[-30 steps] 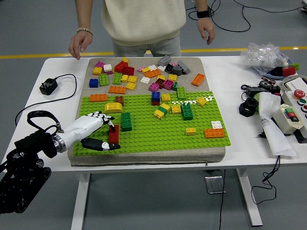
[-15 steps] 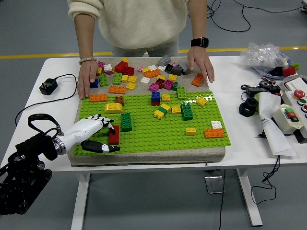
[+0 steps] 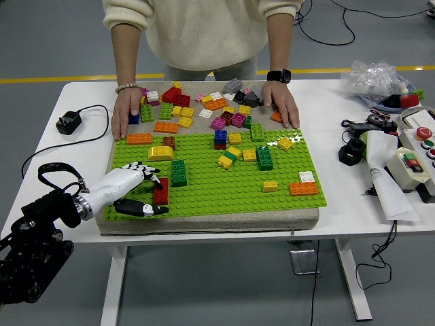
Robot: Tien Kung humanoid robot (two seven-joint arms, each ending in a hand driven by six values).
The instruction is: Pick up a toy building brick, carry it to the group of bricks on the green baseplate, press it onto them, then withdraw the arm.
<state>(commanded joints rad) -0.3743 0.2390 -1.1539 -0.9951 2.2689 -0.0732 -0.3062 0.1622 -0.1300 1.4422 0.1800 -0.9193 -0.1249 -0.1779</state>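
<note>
A red brick (image 3: pixel 162 190) stands upright on the green baseplate (image 3: pixel 224 187) near its front left corner, just beside a dark green brick (image 3: pixel 179 172). My left hand (image 3: pixel 153 194), white with black fingertips, lies at the red brick's left side. Its fingers (image 3: pixel 148 169) are spread above the brick and the thumb lies by its near end, loosely bracketing it without a firm grip. More bricks stand on the baseplate: a blue and red stack (image 3: pixel 221 138), a green one (image 3: pixel 265 158), an orange one (image 3: pixel 303 188). My right hand is out of view.
Loose bricks (image 3: pixel 204 105) cover the grey mat (image 3: pixel 204 221) behind the baseplate. A person stands at the far side with a hand (image 3: pixel 126 114) and another hand (image 3: pixel 280 105) flat on the mat's rear corners. A charger (image 3: pixel 68 122) and cable lie left; tools and a button box (image 3: pixel 414 163) right.
The person has leaned in and laid both hands on the mat's rear corners. My left hand has slid slightly back to the left; the red brick has stayed in place.
</note>
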